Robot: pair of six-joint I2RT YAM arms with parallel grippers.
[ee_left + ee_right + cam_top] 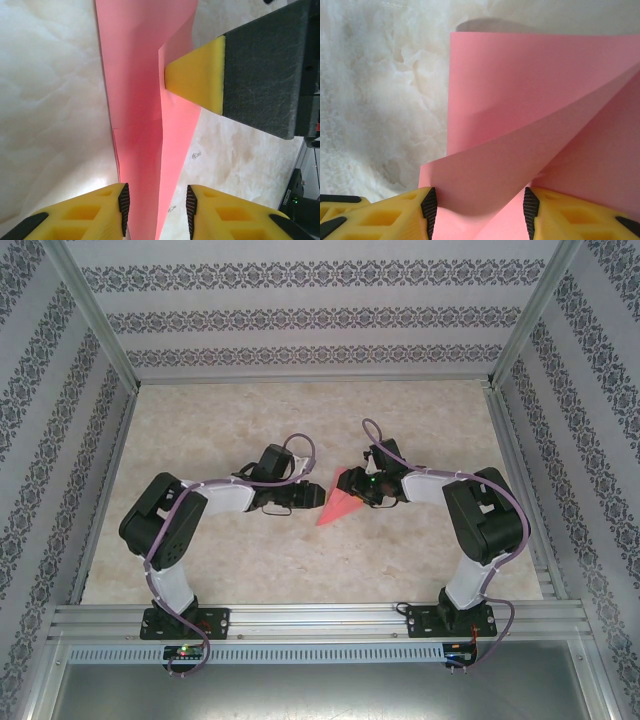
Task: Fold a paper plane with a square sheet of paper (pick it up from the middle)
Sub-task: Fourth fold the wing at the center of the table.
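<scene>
- Salmon-pink square sheet of thin paper (338, 504) is lying part-folded on the beige marbled tabletop (250, 430), between the two arms. It is already showing a pointed wedge shape, tip aiming toward the near-left.
- Left gripper (156, 205) is sitting at the sheet's left side. Its black pads (123, 202) are standing apart with the folded layers running between them. A sliver of gap is showing on one side, so it is straddling the paper, not clamping it.
- Right gripper (479, 210) is working from the wide end. Its jaws are parted with a curled-up flap rising between them, too wide to be pinching one thin layer. In the left wrist view, one yellow fingertip (197, 75) of it is pressing down on the sheet beside a crease.
- Handling guess: the sheet is looking very light and floppy. The flap is springing up in a soft curve instead of lying flat, so folds are probably needing a firm press along the crease to hold.
- Surface is looking smooth and is likely sliding on the table if pushed from one side only. Pinning with one finger while the other is working seems wise.
- Fragile-ish: likely crumpling or tearing if pulled hard or grabbed by a loose corner.
- Best hold, judging from here: pinching flat across the stacked layers near the centre crease, mid-length, where it is probably stiffest. Avoiding the thin tip and the single-layer flap edge.
</scene>
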